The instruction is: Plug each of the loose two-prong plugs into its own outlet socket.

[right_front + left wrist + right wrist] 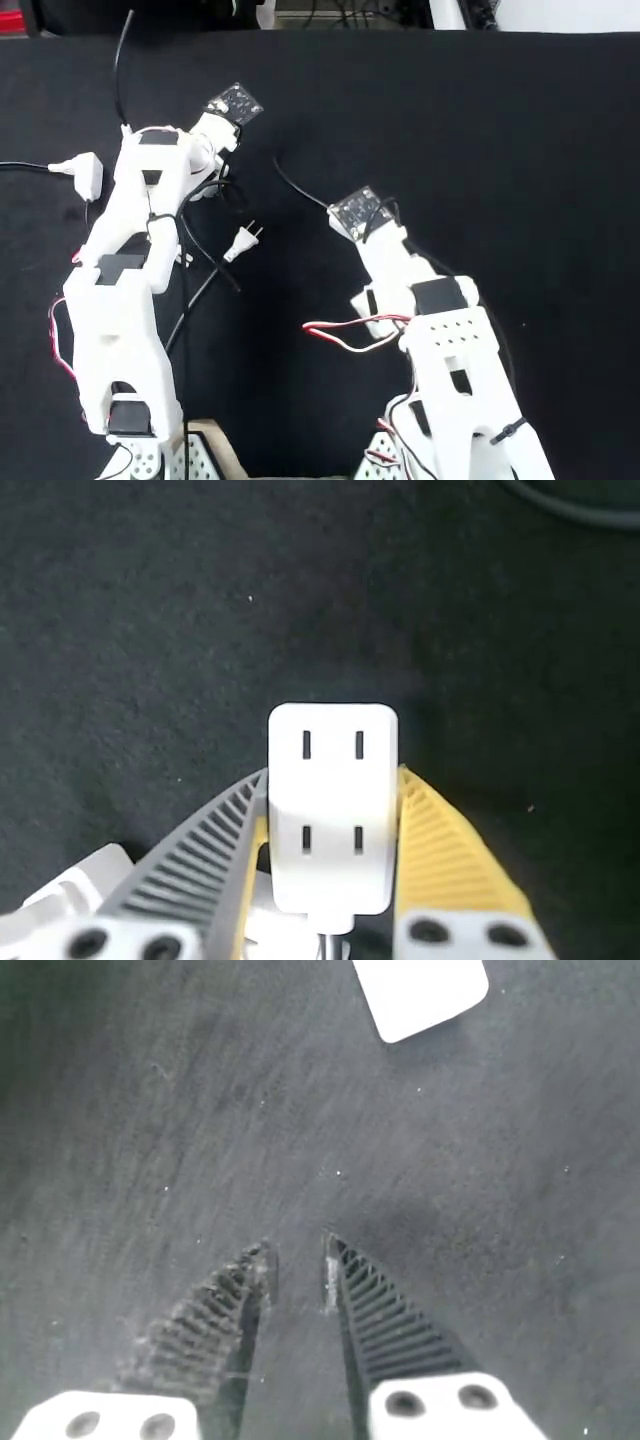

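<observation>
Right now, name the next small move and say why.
Probably swing the right pincer toward the loose plug: that pincer is empty, the plug lies on the black cloth between the arms, and the left pincer grips the outlet block, its slots empty.

Left gripper [332, 778] clamps white outlet block [332, 795], black cloth [150, 600] behind

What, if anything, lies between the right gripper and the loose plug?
Nothing visible does. In the high view the plug lies on bare cloth, and a black cable passes on its side away from that gripper. The right gripper hangs nearly shut over bare cloth.
</observation>
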`<state>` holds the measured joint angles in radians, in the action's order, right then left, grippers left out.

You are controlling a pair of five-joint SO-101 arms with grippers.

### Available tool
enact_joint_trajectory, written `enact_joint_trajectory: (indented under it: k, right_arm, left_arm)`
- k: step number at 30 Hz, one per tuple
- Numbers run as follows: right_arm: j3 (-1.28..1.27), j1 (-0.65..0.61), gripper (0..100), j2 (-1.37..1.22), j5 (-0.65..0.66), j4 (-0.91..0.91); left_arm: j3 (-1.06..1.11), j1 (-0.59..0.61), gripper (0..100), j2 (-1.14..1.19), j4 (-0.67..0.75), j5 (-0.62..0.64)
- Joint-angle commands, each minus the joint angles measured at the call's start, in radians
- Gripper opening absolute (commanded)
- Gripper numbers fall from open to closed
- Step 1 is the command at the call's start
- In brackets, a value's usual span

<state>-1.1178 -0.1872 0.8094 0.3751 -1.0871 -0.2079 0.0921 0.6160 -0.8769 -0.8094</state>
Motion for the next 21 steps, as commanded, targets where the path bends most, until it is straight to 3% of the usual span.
enact_joint_trajectory:
  k: [1, 12, 21]
  right_arm:
    - [0.007, -0.006, 8.6, -0.002, 0.003, 0.023]
    - [0.007, -0.006, 8.6, -0.002, 0.003, 0.023]
    - [0.045, 0.084, 8.7, 0.004, 0.002, 0.014]
  left_arm:
    - [-0.038, 0.016, 3, -0.012, -0.101, 0.005]
    - [-0.272, -0.065, 3, -0.112, -0.618, 0.057]
    - [-0.122, -0.137, 3, -0.411, -0.730, 0.242]
